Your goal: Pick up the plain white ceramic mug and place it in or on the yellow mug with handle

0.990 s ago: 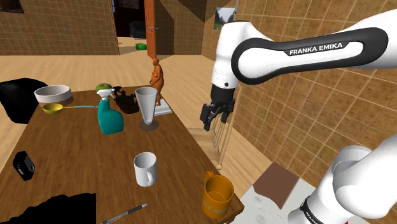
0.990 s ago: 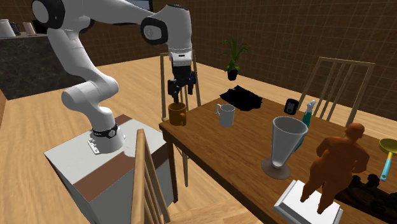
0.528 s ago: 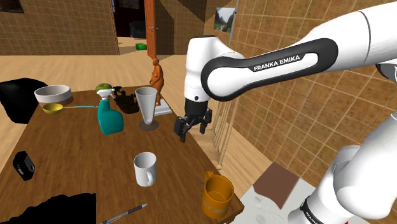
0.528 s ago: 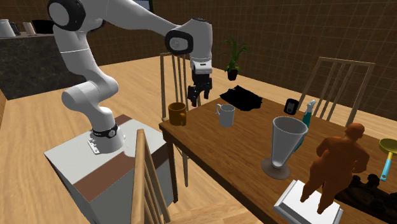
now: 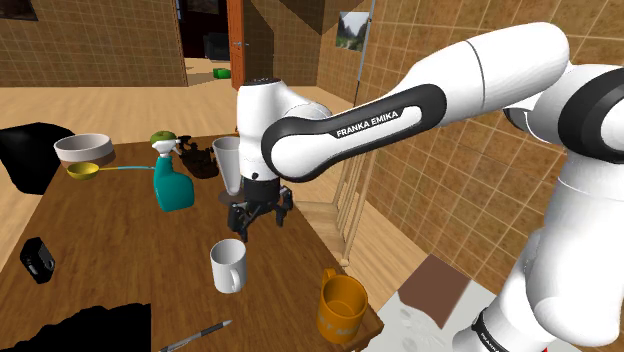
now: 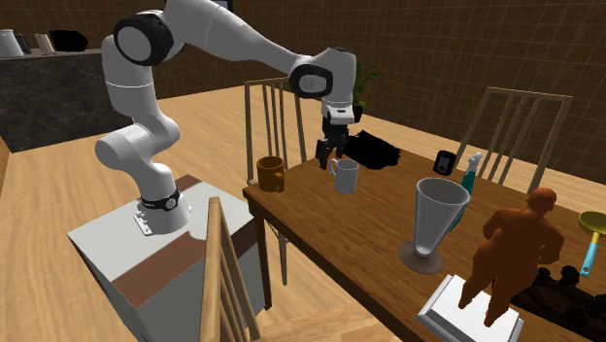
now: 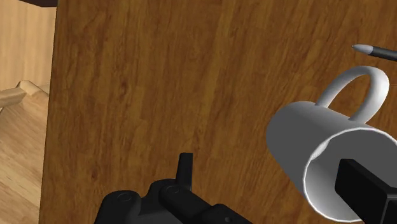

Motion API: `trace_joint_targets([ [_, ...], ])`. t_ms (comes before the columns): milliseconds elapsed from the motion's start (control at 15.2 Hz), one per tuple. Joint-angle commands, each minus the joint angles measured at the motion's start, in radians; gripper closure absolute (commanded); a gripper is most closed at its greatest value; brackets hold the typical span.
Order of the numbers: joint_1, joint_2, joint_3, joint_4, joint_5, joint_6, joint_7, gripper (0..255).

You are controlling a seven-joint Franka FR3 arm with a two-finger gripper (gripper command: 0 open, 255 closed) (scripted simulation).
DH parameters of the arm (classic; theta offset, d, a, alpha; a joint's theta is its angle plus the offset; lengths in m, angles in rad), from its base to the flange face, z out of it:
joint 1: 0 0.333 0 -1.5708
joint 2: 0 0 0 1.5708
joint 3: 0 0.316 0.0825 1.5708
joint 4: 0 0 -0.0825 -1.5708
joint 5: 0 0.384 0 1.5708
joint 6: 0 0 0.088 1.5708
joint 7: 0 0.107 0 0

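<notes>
Wrist view has the pincer (image 7: pixel 266 167) spread apart, empty, 1 finger over the mouth of the white mug (image 7: pixel 299 137), seemingly to straddle its wall.

Bare tabletop (image 5: pixel 283 285) between white mug (image 5: pixel 228 266), yellow mug (image 5: pixel 342 306).

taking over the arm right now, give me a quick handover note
Claw: open, holding nothing, hovering just above the white mug.
White mug: upright on the table, handle on.
Yellow mug: upright at the table corner by the stand.
Done: nothing grasped yet.
Left: lower and close on the white mug, lift it, carry it to the yellow mug, set it in or on it.
</notes>
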Motion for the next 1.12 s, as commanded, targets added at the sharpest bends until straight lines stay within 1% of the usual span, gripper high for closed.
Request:
trace_joint_targets([
  [0, 0.031, 0.085, 0.002, 0.076, -0.039, -0.004, 0.051, 0],
  [132, 0.062, 0.161, -0.002, 0.154, -0.071, -0.015, 0.087, 0],
  [660, 0.068, 0.198, -0.012, 0.101, -0.09, 0.072, 0.099, 0],
  [1056, 0.068, 0.198, -0.012, 0.101, -0.09, 0.072, 0.099, 0],
])
